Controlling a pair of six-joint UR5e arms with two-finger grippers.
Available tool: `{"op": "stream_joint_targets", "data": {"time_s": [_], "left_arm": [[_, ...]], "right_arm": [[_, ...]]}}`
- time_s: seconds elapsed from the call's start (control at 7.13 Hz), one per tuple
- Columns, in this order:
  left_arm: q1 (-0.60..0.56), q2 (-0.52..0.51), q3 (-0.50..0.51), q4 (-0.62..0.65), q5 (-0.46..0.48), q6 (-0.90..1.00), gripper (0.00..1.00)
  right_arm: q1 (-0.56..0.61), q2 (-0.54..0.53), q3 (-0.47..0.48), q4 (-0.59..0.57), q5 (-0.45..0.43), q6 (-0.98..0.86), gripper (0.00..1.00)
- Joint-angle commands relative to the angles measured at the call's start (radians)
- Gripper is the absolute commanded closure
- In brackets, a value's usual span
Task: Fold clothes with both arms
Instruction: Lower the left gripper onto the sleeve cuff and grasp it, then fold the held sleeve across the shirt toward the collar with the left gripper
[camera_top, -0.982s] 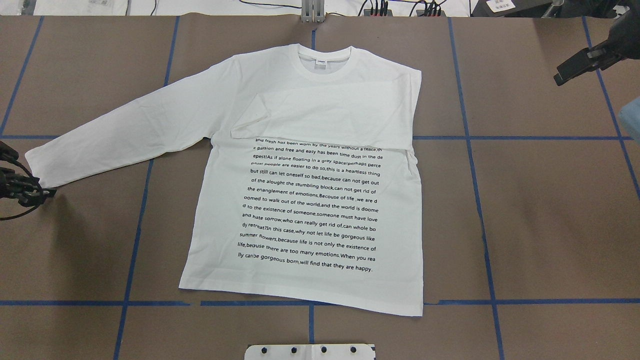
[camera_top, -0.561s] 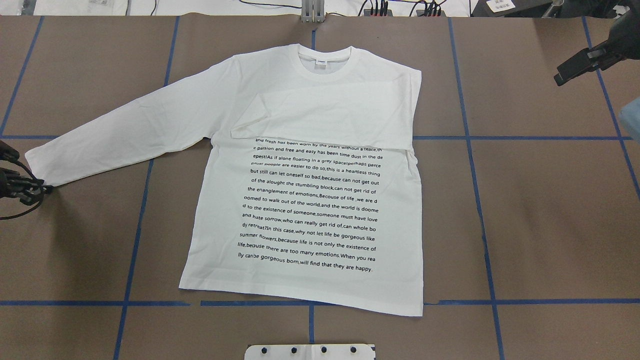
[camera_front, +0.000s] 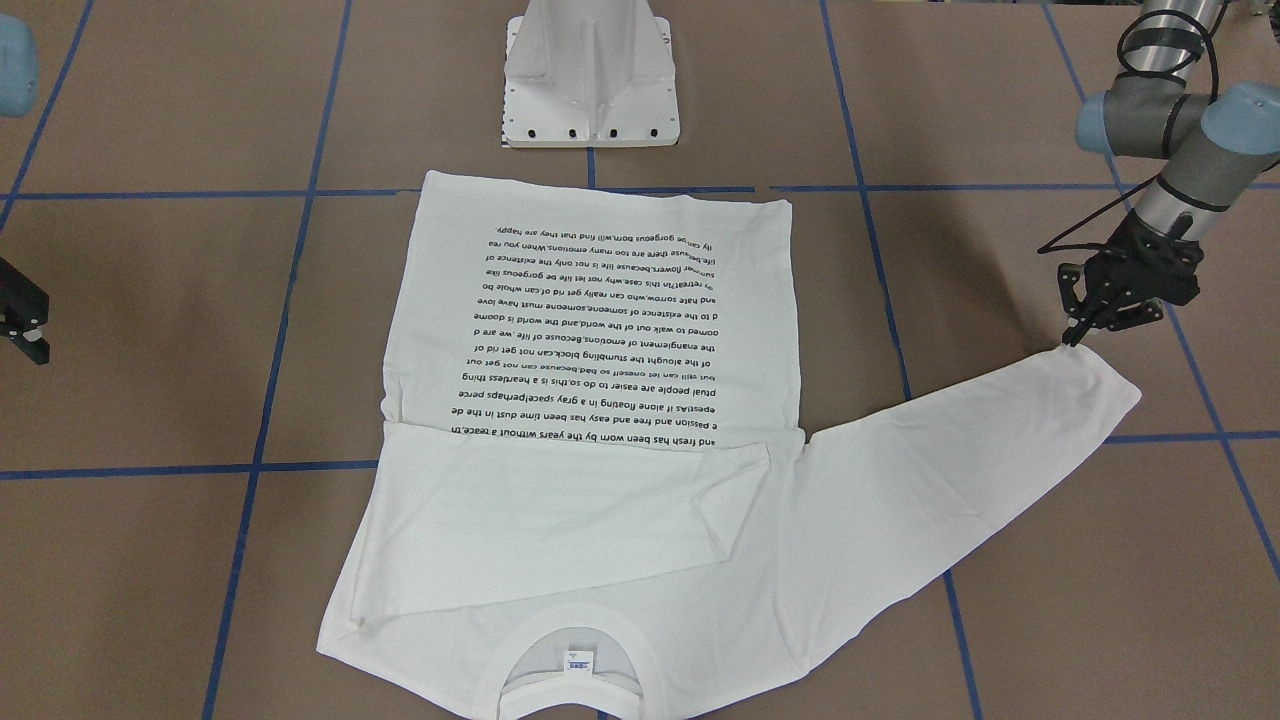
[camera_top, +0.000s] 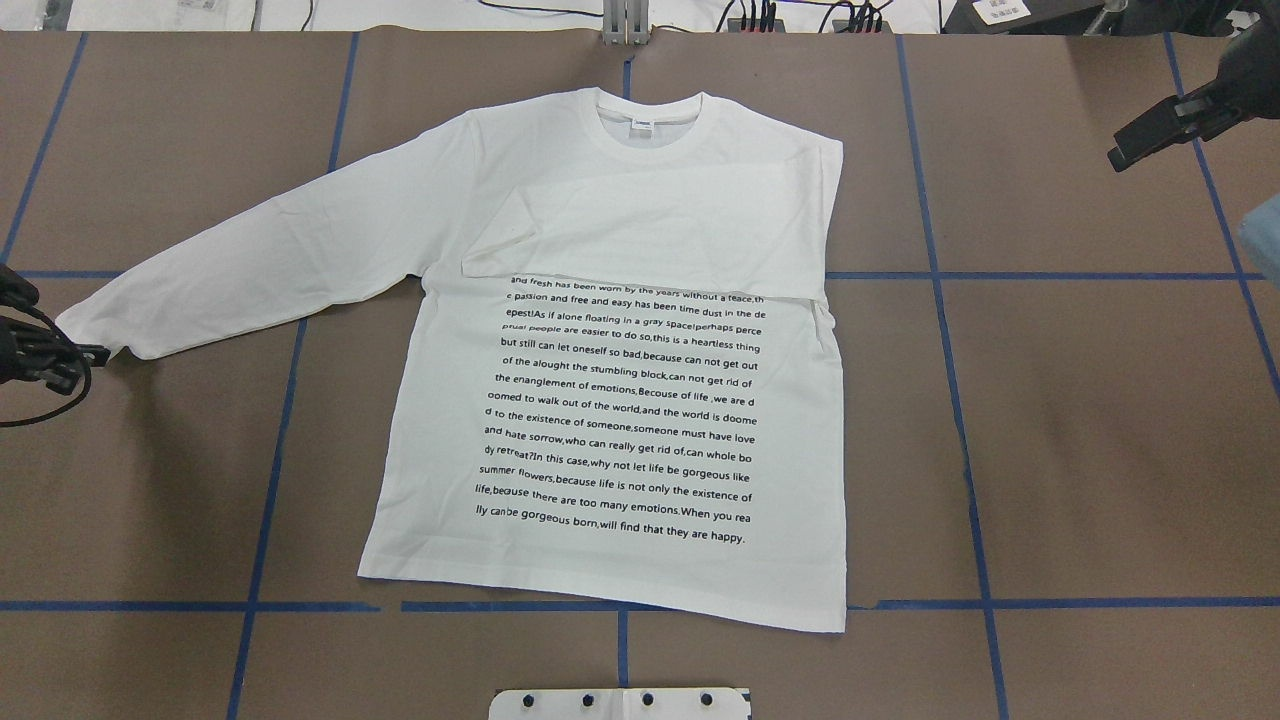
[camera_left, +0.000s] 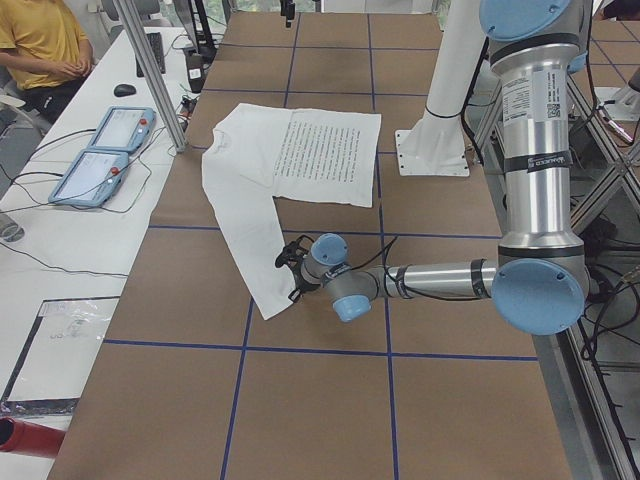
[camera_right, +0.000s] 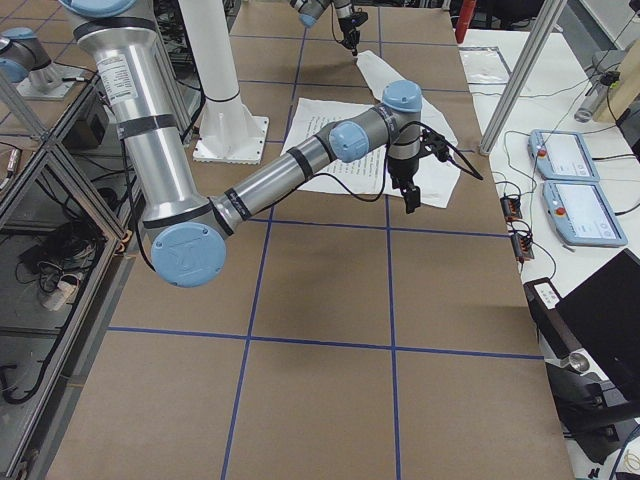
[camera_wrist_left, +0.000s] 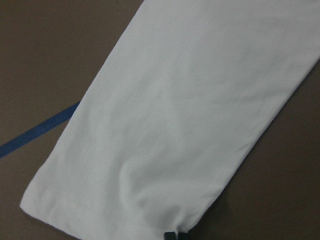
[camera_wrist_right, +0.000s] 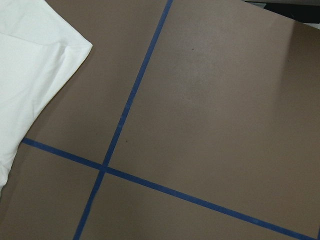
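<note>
Brown table surface (camera_top: 1100, 420), gridded with blue tape (camera_top: 962, 430). White pedestal (camera_front: 590, 75) bolted mid-edge. White side bench (camera_left: 60, 240) along opposite edge: teach pendants (camera_left: 120, 128), cables. Person in yellow shirt (camera_left: 40, 40) seated there.

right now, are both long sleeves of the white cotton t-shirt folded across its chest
No, only one sleeve is folded over the white T-shirt's chest; the other sleeve lies stretched out toward the left gripper.
</note>
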Motion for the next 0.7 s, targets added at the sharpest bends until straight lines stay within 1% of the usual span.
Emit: {"op": "stream_joint_targets", "data": {"time_s": [0.0,0.14,0.28,0.56], "left_arm": [[-0.077,-0.048,-0.101,0.009,-0.009,-0.016,1.00],[-0.104,-0.123,-0.108,0.103,-0.012,-0.017,1.00],[-0.117,-0.236,-0.117,0.237,-0.010,-0.017,1.00],[-0.109,-0.518,-0.111,0.526,-0.007,-0.170,1.00]], "right_arm": [[0.000,0.001,0.001,0.000,0.000,0.003,0.00],[0.000,0.003,0.001,0.000,0.000,0.007,0.00],[0.000,0.003,0.001,0.001,-0.002,0.010,0.00],[0.000,0.006,0.000,0.000,-0.003,0.011,0.00]]}}
